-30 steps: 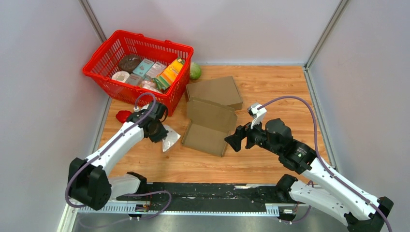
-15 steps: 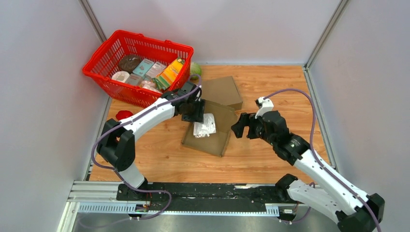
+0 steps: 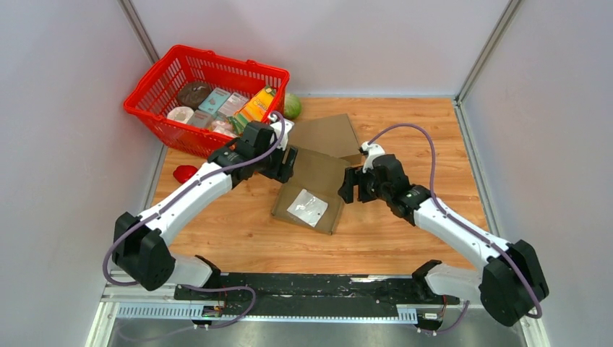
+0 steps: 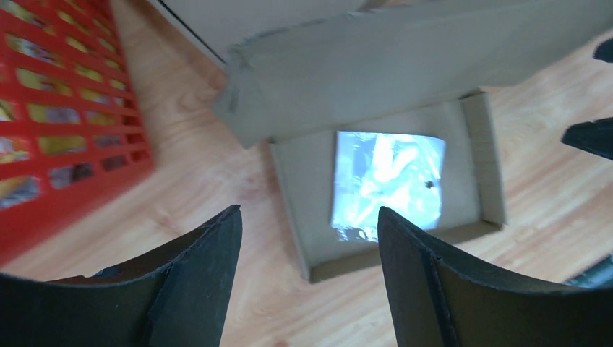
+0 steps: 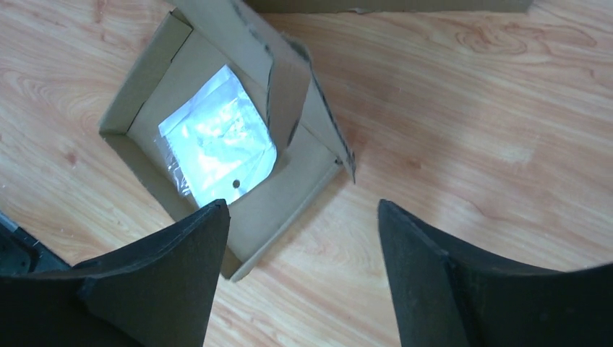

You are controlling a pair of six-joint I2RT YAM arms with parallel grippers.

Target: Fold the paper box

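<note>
**Asker:** Where is the paper box?

**Describer:** The paper box (image 3: 329, 211) sits open on the wooden table (image 3: 412, 137), in the middle, between the two arms. Its shallow tray lies flat. Its lid (image 3: 318, 166) rises tilted from the tray's far edge, with a side flap hanging on the right.

**Asker:** Is anything inside it?

**Describer:** Yes. A clear plastic bag (image 3: 307, 207) lies flat on the tray floor, well within the walls.

**Asker:** What are the grippers doing?

**Describer:** The left gripper (image 3: 284, 163) hovers at the lid's left end, its fingers spread wide with nothing between them. The right gripper (image 3: 348, 186) is just beside the box's right edge, near where the lid meets the tray. Its fingers also stand wide apart and empty. I cannot tell whether either one touches the cardboard.

**Asker:** What else is on the table?

**Describer:** A second cardboard box (image 3: 329, 132) lies just behind the lid. A red basket (image 3: 191, 141) of packaged groceries stands at the far left, with a round green item (image 3: 292, 106) beside its right corner. A small red object (image 3: 184, 173) lies on the table just in front of the basket.
</note>
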